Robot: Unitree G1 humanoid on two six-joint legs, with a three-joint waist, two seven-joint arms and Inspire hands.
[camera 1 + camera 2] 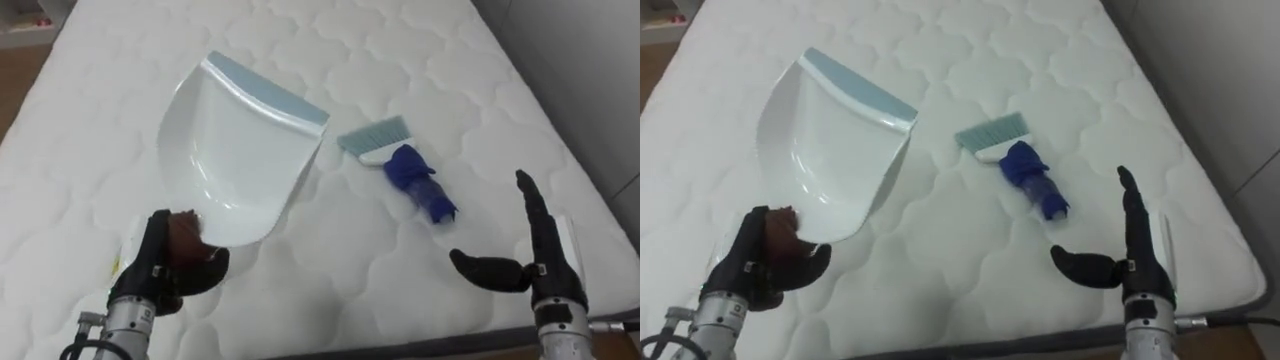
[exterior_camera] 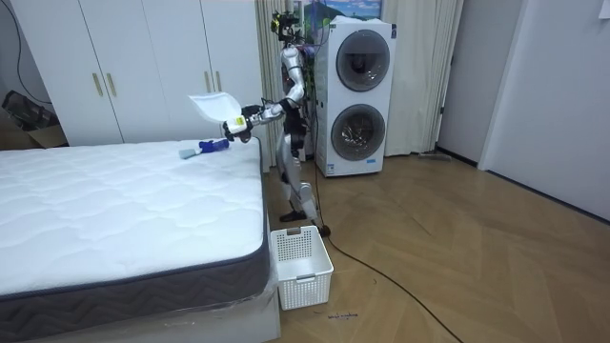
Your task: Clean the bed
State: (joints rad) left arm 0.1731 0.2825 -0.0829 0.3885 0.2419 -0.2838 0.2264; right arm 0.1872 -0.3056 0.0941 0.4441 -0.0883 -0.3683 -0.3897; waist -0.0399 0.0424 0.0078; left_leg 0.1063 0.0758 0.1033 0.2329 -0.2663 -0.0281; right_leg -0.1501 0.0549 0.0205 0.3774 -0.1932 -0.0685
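Note:
My left hand [image 1: 165, 262] is shut on the brown handle of a white dustpan [image 1: 240, 150] with a pale blue lip, and holds it lifted over the white quilted mattress [image 1: 420, 60]. A small hand brush [image 1: 400, 165] with pale blue bristles and a blue handle lies on the mattress to the right of the pan. My right hand [image 1: 530, 255] stands open just right of and nearer than the brush, fingers straight and thumb spread, not touching it. In the room view I stand at the bed's far end with the dustpan [image 2: 214, 105] raised and the brush [image 2: 202, 148] on the bed.
A white slatted basket [image 2: 300, 265] stands on the wood floor by the bed's corner. Behind me are a stacked washer and dryer [image 2: 360, 90] and white wardrobes [image 2: 143, 67]. The mattress edge [image 1: 560, 130] runs along my right.

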